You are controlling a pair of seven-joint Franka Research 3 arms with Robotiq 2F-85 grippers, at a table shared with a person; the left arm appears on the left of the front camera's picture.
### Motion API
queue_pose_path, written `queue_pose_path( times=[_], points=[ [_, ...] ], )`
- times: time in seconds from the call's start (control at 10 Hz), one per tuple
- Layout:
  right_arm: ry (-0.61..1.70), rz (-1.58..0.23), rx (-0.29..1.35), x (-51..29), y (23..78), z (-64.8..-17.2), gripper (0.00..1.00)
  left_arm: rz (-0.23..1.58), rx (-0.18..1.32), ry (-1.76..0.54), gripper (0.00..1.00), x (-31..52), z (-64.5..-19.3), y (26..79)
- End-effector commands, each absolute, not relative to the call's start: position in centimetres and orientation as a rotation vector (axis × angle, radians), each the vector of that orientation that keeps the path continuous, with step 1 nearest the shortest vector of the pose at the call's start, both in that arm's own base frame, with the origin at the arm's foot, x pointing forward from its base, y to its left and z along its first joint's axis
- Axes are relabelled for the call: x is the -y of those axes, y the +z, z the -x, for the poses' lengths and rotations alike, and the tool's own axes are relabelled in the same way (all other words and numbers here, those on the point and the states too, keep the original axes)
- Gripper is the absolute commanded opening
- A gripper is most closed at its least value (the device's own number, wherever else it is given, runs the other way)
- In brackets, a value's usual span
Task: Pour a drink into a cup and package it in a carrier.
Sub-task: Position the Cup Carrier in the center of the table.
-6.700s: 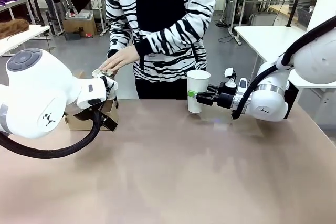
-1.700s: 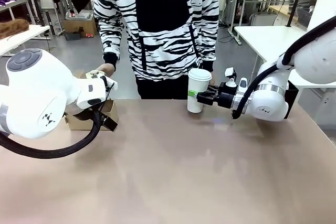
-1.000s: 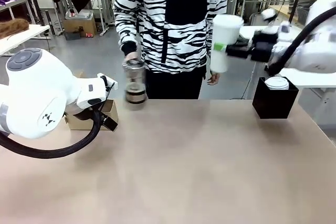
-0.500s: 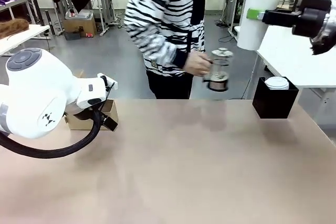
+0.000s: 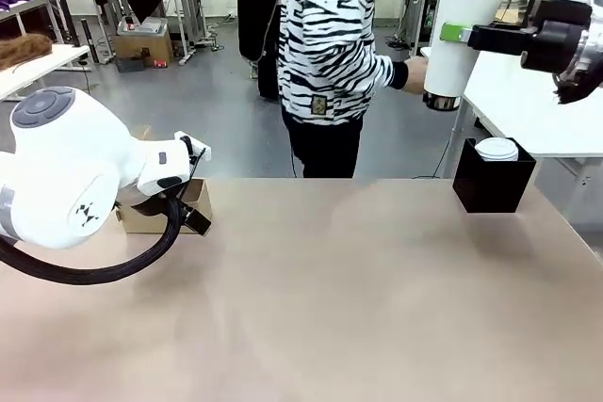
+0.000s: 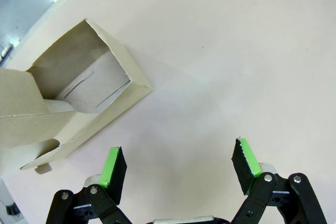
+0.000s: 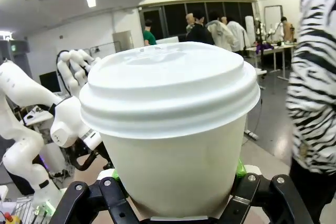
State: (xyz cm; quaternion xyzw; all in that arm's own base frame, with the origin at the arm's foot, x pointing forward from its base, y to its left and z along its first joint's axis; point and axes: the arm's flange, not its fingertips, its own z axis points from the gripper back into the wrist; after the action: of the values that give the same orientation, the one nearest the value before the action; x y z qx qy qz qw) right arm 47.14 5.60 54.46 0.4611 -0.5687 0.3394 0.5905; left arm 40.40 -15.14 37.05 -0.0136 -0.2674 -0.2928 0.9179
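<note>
Two white robot arms are working at a pinkish-brown tabletop [image 5: 358, 280]; a person [image 5: 330, 35] in a black-and-white striped top is standing at the far side, turned toward the robot's right.

The right pincer [image 5: 456, 33] is squeezing a tall white cup [image 5: 462, 7] from both sides; it is holding the cup high in the air, well above the tabletop, near the top right of the front view; the cup is standing upright and is wearing a white lid [image 7: 168, 85]; in the right wrist view the pincer's green-tipped fingers are pressing on the cup's sides low down.

The person's hand [image 5: 415, 74] is reaching out just behind the cup; the round metal bottom of a jug [image 5: 441, 101] is peeking out under the cup by that hand; the drink inside is hiding behind the cup, so how much is in there cannot be told.

The left pincer [image 6: 179, 153] is standing wide open and holding nothing; it is hanging over the bare tabletop, just beside the carrier [image 6: 79, 93] and not touching it; the brown cardboard carrier is sitting on the tabletop on the robot's left side, partly behind the big left arm [image 5: 66, 176] in the front view; one open slot is showing its cardboard floor.

A black box [image 5: 490, 185] is sitting at the right far edge of the tabletop; white lids [image 5: 497, 149] are resting on top of it.
</note>
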Motion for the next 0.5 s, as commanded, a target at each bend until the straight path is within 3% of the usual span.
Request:
queue_pose_path(
  times=[0.0, 0.4],
  points=[
    [0.802, -1.069, 1.350, -5.64, 55.07, -47.40, 0.81, 0.029, 0.550, -0.602, 1.00, 15.11, -40.37, 37.04],
    [0.802, -1.069, 1.350, -5.64, 55.07, -47.40, 0.81, 0.029, 0.550, -0.602, 1.00, 15.11, -40.37, 37.04]
  ],
)
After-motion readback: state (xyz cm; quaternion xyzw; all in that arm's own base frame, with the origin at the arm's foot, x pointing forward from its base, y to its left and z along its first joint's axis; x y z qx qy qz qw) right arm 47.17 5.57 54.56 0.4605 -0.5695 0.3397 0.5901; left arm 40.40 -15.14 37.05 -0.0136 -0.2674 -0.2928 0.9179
